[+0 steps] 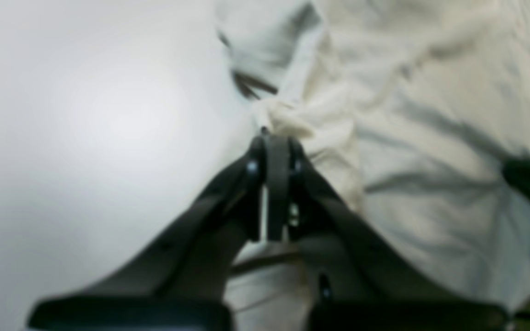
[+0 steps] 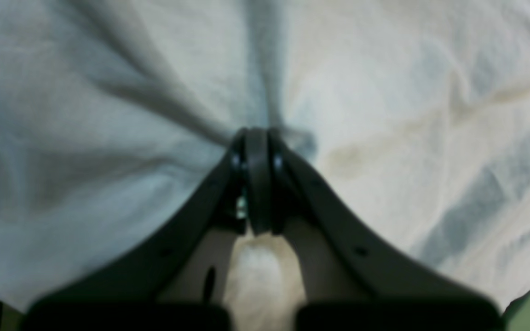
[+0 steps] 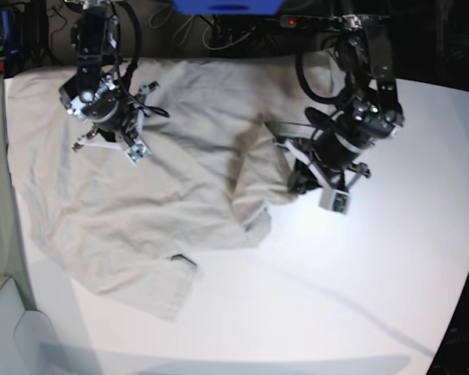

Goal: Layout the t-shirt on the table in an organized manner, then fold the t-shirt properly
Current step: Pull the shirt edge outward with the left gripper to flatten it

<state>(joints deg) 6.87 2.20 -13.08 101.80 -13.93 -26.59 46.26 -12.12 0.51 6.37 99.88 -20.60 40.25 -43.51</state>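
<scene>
The t-shirt is pale beige, crumpled and unfolded, spread over the upper left and middle of the base view. A doubled-over flap bunches near frame centre; a sleeve reaches toward the lower left. The table is smooth and white, bare across the lower right, its edge curving.

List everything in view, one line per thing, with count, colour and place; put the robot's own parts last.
t-shirt: one, light grey-beige, spread rumpled over the table's left and far side, one part bunched up at the middle.
table: one, white, under everything; near and right parts bare.
blue object: one, blue, beyond the table's far edge.
cables: several, dark, beyond the far edge.
left gripper: one, black, shut on the t-shirt's bunched edge.
right gripper: one, black, shut and empty above the t-shirt.
</scene>
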